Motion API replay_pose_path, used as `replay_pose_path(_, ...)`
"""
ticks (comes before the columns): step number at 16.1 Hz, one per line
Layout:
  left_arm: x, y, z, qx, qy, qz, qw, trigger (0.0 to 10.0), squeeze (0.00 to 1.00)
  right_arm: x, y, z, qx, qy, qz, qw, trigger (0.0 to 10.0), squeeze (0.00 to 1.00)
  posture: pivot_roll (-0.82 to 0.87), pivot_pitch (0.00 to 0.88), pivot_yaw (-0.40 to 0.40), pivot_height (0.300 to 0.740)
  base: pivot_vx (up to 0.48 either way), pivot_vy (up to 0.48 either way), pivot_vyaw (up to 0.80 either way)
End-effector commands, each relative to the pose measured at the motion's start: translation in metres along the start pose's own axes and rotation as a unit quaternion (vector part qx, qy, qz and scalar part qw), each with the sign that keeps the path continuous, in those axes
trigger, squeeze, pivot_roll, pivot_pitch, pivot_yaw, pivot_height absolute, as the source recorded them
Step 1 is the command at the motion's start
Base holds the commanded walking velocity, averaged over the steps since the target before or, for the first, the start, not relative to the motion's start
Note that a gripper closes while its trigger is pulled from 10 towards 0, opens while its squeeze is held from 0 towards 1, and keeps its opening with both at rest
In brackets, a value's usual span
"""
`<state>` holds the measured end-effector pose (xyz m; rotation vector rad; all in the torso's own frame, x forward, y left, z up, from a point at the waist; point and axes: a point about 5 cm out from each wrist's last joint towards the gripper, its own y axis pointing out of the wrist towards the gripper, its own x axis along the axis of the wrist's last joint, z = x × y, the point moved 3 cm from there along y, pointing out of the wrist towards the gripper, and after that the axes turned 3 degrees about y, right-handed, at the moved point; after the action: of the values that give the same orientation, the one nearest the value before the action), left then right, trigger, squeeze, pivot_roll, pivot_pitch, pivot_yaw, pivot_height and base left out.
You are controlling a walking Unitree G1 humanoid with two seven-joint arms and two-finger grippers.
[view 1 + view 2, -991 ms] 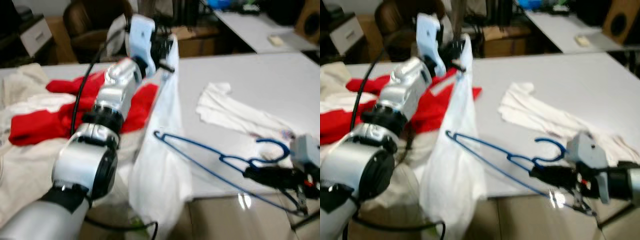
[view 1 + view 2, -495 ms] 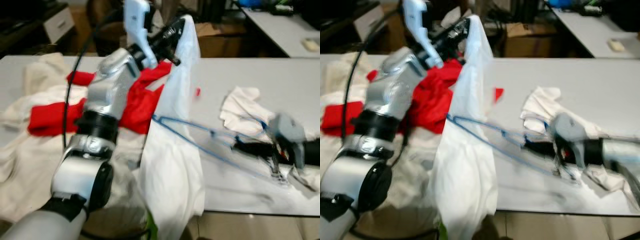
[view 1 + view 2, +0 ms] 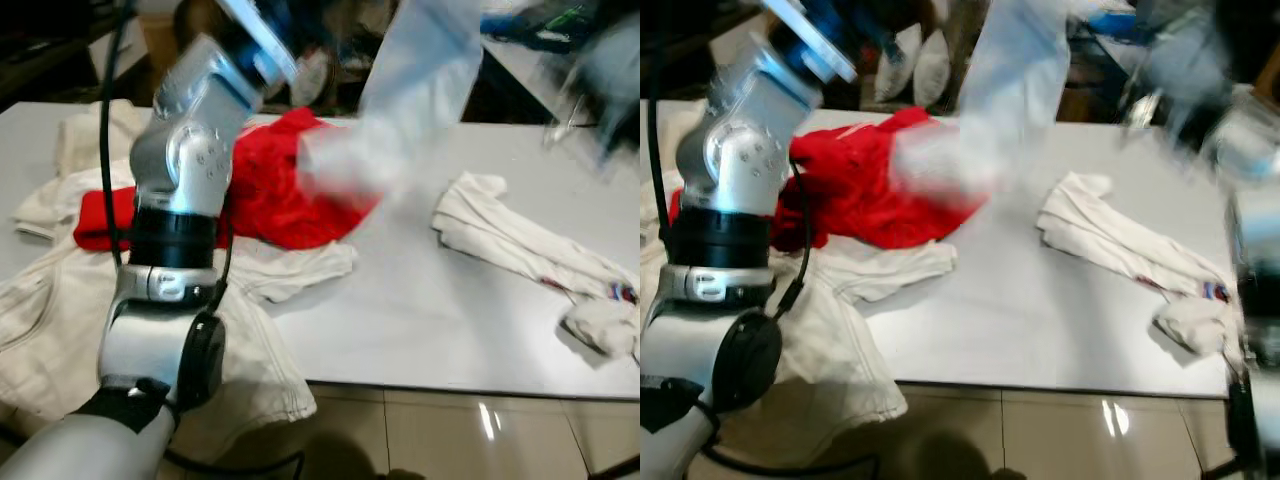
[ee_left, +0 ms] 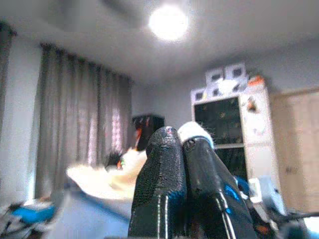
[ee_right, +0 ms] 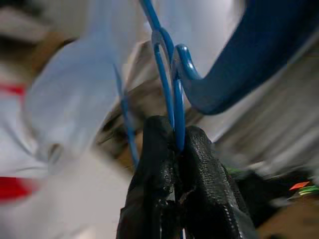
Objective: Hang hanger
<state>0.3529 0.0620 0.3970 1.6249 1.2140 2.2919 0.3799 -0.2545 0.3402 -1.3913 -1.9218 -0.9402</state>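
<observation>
Red garment (image 3: pixel 290 195), white clothes (image 3: pixel 520 245) litter table (image 3: pixel 440 330).

The near-centre stretch of the white table (image 3: pixel 430 330), between the cream garment (image 3: pixel 60 330) at the left and the crumpled white cloth (image 3: pixel 530 250) at the right, lies bare, so a gripper could pass low over it there. The far left is crowded by the red garment (image 3: pixel 285 190) heaped on the cream one, with the raised left arm (image 3: pixel 185 200) standing over that pile. Above the far middle hangs a blurred white shirt (image 3: pixel 400 110) (motion-smeared, its edges hard to fix), blocking the way toward the clutter behind the table.
</observation>
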Motion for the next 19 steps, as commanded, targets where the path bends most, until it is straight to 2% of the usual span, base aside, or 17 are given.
replay_pose_path(1, 0.019, 0.002, 0.002, 0.008, 0.006, -0.037, 0.999, 10.0, 0.0, 0.007, 0.004, -0.013, -0.023, 0.017, -0.028, 0.999, 10.0, 0.0, -0.23, 0.0, 0.022, 0.74, 0.0, 0.0, 0.0)
replay_pose_path(2, 0.017, 0.001, 0.005, 0.019, 0.011, -0.027, 0.999, 10.0, 0.0, -0.002, 0.006, 0.007, 0.049, 0.032, -0.02, 0.998, 10.0, 0.0, -0.23, 0.0, 0.024, 0.74, 0.0, 0.0, 0.0)
replay_pose_path(3, 0.011, -0.001, 0.009, 0.032, 0.01, -0.013, 0.999, 10.0, 0.0, -0.013, 0.002, 0.03, 0.117, 0.012, -0.007, 0.993, 10.0, 0.0, -0.23, 0.0, 0.025, 0.74, 0.0, 0.0, 0.0)
replay_pose_path(4, -0.004, -0.003, 0.015, 0.061, 0.012, 0.018, 0.998, 10.0, 0.0, -0.03, -0.009, 0.058, 0.185, -0.002, 0.013, 0.983, 10.0, 0.0, -0.23, 0.0, 0.027, 0.74, 0.0, 0.0, 0.0)
replay_pose_path(5, -0.021, -0.006, 0.019, 0.092, 0.006, 0.043, 0.995, 10.0, 0.0, -0.044, -0.019, 0.08, 0.229, 0.0, 0.024, 0.973, 10.0, 0.0, -0.23, 0.0, 0.028, 0.74, 0.0, 0.0, 0.0)
replay_pose_path(6, -0.055, -0.017, 0.024, 0.141, 0.014, 0.104, 0.984, 10.0, 0.0, -0.064, -0.035, 0.103, 0.283, 0.018, 0.048, 0.958, 10.0, 0.0, -0.23, 0.0, 0.034, 0.74, 0.0, 0.0, 0.0)
replay_pose_path(8, -0.122, -0.053, 0.027, 0.204, 0.057, 0.23, 0.95, 10.0, 0.0, -0.093, -0.07, 0.135, 0.339, 0.06, 0.08, 0.936, 10.0, 0.0, -0.23, 0.0, 0.033, 0.74, 0.0, 0.0, 0.0)
replay_pose_path(9, -0.149, -0.077, 0.031, 0.241, 0.073, 0.288, 0.924, 10.0, 0.0, -0.102, -0.093, 0.147, 0.358, 0.076, 0.092, 0.926, 10.0, 0.0, -0.24, 0.0, 0.045, 0.74, 0.0, 0.0, 0.0)
replay_pose_path(10, -0.156, -0.087, 0.034, 0.255, 0.082, 0.305, 0.914, 10.0, 0.0, -0.105, -0.103, 0.15, 0.364, 0.08, 0.099, 0.923, 10.0, 0.0, -0.24, 0.0, 0.048, 0.74, 0.0, 0.0, 0.0)
replay_pose_path(11, -0.158, -0.091, 0.037, 0.263, 0.088, 0.311, 0.909, 10.0, 0.0, -0.106, -0.108, 0.15, 0.365, 0.084, 0.103, 0.921, 10.0, 0.0, -0.24, 0.0, 0.058, 0.74, 0.0, 0.0, 0.0)
replay_pose_path(12, -0.159, -0.095, 0.043, 0.276, 0.097, 0.314, 0.903, 10.0, 0.0, -0.107, -0.116, 0.149, 0.361, 0.091, 0.108, 0.922, 10.0, 0.0, -0.24, 0.0, 0.058, 0.74, 0.0, 0.0, 0.0)
replay_pose_path(13, -0.155, -0.093, 0.048, 0.282, 0.095, 0.306, 0.904, 10.0, 0.0, -0.107, -0.12, 0.146, 0.352, 0.098, 0.113, 0.924, 10.0, 0.0, -0.25, 0.0, 0.07, 0.74, 0.0, 0.0, 0.0)
replay_pose_path(14, -0.15, -0.086, 0.05, 0.28, 0.094, 0.294, 0.909, 10.0, 0.0, -0.109, -0.122, 0.143, 0.341, 0.1, 0.119, 0.927, 10.0, 0.0, -0.25, 0.0, 0.07, 0.74, 0.0, 0.0, 0.0)
replay_pose_path(16, -0.134, -0.058, 0.053, 0.262, 0.097, 0.262, 0.924, 10.0, 0.0, -0.11, -0.123, 0.139, 0.322, 0.097, 0.124, 0.933, 10.0, 0.0, -0.25, 0.0, 0.067, 0.74, 0.0, 0.0, 0.0)
replay_pose_path(17, -0.109, -0.036, 0.061, 0.263, 0.131, 0.217, 0.931, 10.0, 0.0, -0.109, -0.119, 0.136, 0.31, 0.091, 0.121, 0.939, 10.0, 0.0, -0.24, 0.0, 0.062, 0.74, 0.0, 0.0, 0.0)
replay_pose_path(18, -0.036, -0.002, 0.075, 0.304, 0.168, 0.069, 0.935, 10.0, 0.0, -0.103, -0.111, 0.131, 0.288, 0.091, 0.108, 0.947, 10.0, 0.0, -0.24, 0.0, 0.063, 0.74, 0.0, 0.0, 0.0)
replay_pose_path(19, -0.009, 0.006, 0.077, 0.304, 0.171, 0.021, 0.937, 10.0, 0.0, -0.1, -0.109, 0.13, 0.284, 0.094, 0.104, 0.948, 10.0, 0.0, -0.24, 0.0, 0.067, 0.74, 0.0, 0.0, 0.0)
